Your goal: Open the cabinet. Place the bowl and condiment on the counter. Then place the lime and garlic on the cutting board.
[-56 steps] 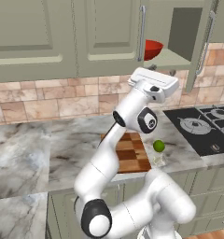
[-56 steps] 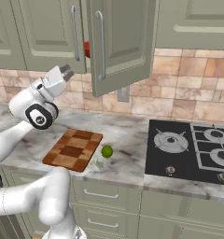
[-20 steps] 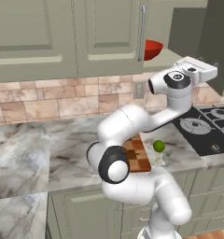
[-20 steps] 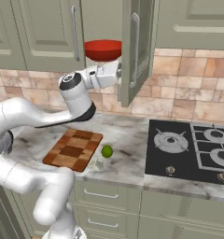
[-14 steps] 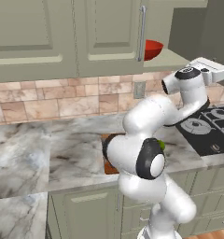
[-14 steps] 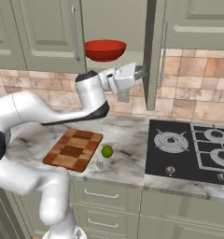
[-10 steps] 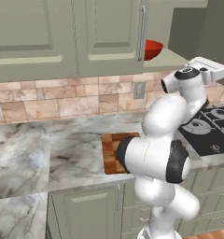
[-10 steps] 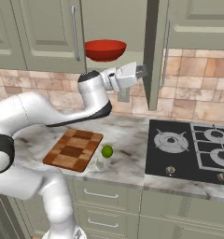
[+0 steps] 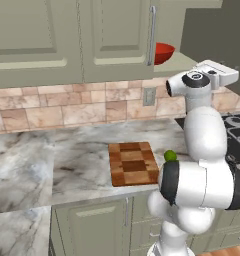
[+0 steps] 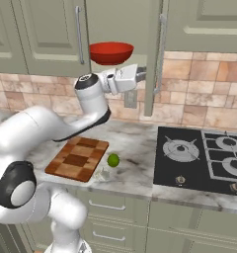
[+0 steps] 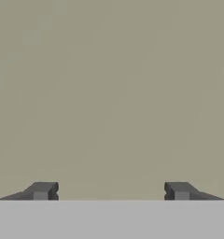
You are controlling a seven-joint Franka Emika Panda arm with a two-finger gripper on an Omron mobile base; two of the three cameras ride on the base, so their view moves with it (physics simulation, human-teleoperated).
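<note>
- End effector point(image 11: 111, 190) released: both dark tips spread wide apart in hand view, nothing between them, plain sage-green surface straight ahead.
- In right base view, end effector point(image 10: 140, 73) level with lower edge of cabinet point(image 10: 155, 54), pointing at the opened door, close beside its long silver bar handle point(image 10: 160, 54); contact with handle or door not discernible.
- Cabinet door swung out edge-on toward the right base camera; second door point(image 10: 46, 29) left of it, closed.
- Bowl point(image 10: 111, 52), glossy red, on cabinet shelf, just above and left of the end effector; seen past the door handle in left base view point(image 9: 163, 52).
- Condiment: not made out on the shelf.
- Cutting board point(image 10: 77, 158), chequered wood, flat on table point(image 10: 135, 148), below the cabinet and well under the bowl; bare on top.
- Lime point(image 10: 113, 159) on table just beside the board's right edge, off the board; in left base view point(image 9: 170, 156) partly behind the arm.
- Garlic point(image 10: 104, 173), pale small lump, on table in front of the lime, near the board's front right corner; faint, hard to resolve.
- Hob point(image 10: 204, 158), black with gas burners, set in table to the right of the cabinet's open door.
- Wall outlet point(image 9: 149, 96) on tiled backsplash under the cabinet.
</note>
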